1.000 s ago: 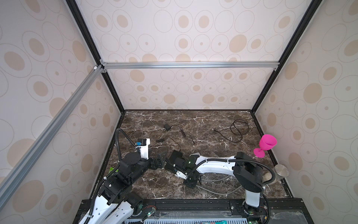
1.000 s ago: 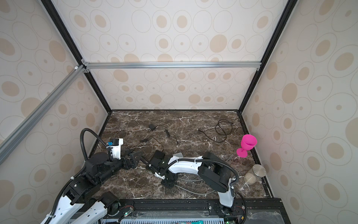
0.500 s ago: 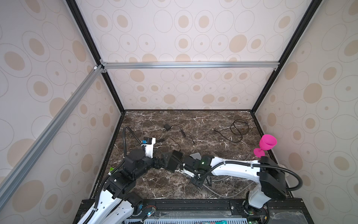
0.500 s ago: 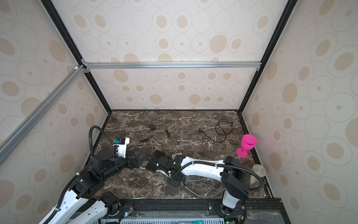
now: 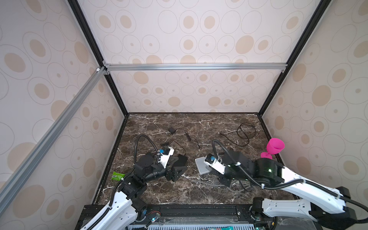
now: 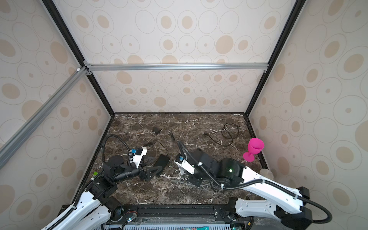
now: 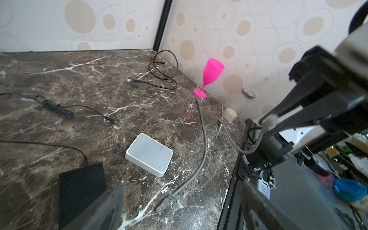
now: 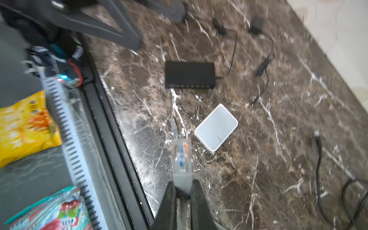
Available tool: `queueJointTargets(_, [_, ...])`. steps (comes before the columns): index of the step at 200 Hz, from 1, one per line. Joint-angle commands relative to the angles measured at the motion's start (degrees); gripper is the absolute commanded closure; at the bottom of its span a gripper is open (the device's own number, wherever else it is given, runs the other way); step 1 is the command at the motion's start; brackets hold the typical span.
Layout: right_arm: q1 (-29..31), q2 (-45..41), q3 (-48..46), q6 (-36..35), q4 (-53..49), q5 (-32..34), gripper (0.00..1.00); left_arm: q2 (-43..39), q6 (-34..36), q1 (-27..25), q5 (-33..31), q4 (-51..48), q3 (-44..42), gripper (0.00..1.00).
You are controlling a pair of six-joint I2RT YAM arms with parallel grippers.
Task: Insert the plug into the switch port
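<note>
Where the desk [image 5: 179, 191] meets its front edge, right of centre, the right gripper [image 8: 182, 188] is clamped on the grey cable [image 7: 204, 143] just behind its clear plug [image 8: 180, 155]. The plug projects fully beyond the fingers [image 8: 169, 201], held off the surface and pointing mostly left. The cable's other end [image 7: 164, 204] lies loose on the desk near the front edge.

Left of centre, the left gripper [image 6: 152, 166] has its jaws spread wide and grips nothing. The black switch [image 8: 190, 74] lies flat just beyond its fingertips; contact between them cannot be determined. The switch's port row faces right. The plug is well apart from the switch.

Between plug and switch, slightly to the right, a white box [image 8: 217, 127] lies flat.

Further back, a black adapter [image 5: 171, 130] with a thin lead lies toward the far edge, left of centre. A coiled black cable [image 5: 246, 131] lies near the far right corner. A pink goblet [image 5: 274, 146] stands upright at the right edge.
</note>
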Motion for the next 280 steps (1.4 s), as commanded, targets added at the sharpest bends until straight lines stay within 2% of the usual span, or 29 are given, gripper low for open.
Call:
queueJointTargets(1, [0.0,-8.2,-2.5,-15.3,0.7,-10.1,1.00,-1.1,11.3,-1.4,5.6,4.3,0.9,0.04])
queueJointTargets(18, [0.0,-12.6,-1.7,-16.7,0.5,-9.3,1.00,-1.1,17.7,-2.9,8.3,5.2,1.1,0.02])
queueJointTargets(28, [0.0,-12.3,0.2,-18.2,-2.7,-11.3,1.00,-1.1,19.7,-4.1,7.1,6.0,1.1,0.02])
queueJointTargets(46, [0.0,-8.1,4.5,-18.9,-9.9,-14.5,1.00,0.0,23.4,-6.0,6.0,6.6,1.6,0.02])
queueJointTargets(63, [0.1,-3.2,7.9,-18.7,-15.1,-18.8,1.00,0.6,29.1,-9.8,4.0,6.5,1.7,0.02])
queueJointTargets(82, [0.0,0.7,9.6,-18.0,-16.1,-23.3,1.00,-0.6,36.5,-14.1,0.5,6.5,0.4,0.02])
queueJointTargets(92, [0.0,2.0,9.6,-17.6,-15.1,-25.1,1.00,-1.9,38.1,-15.7,-2.0,7.6,-1.1,0.02])
queueJointTargets(116, [0.0,5.1,10.2,-16.4,-13.7,-25.9,1.00,-3.7,37.6,-16.5,-4.2,9.8,-4.7,0.02])
queueJointTargets(147, [0.0,10.0,12.7,-13.9,-13.2,-20.2,1.00,-4.4,36.5,-16.7,-3.6,9.4,-5.1,0.02])
queueJointTargets(171, [0.0,13.7,14.3,-12.7,-12.6,-18.4,1.00,-3.8,36.8,-16.7,-2.2,8.5,-4.6,0.02])
queueJointTargets(185, [0.0,16.1,15.5,-11.8,-12.8,-16.2,1.00,-3.3,36.8,-16.7,-1.1,8.1,-4.5,0.08])
queueJointTargets(200, [0.0,18.4,16.4,-11.4,-13.3,-14.7,1.00,-2.3,36.0,-16.7,-0.5,7.6,-3.8,0.21])
queueJointTargets(231, [0.0,22.4,18.7,-10.7,-14.7,-13.9,1.00,1.0,36.1,-16.7,2.2,6.4,-2.2,0.41])
queueJointTargets(280, [0.0,25.3,19.3,-10.5,-15.0,-14.6,1.00,4.1,33.9,-16.7,3.9,6.7,-0.9,0.45])
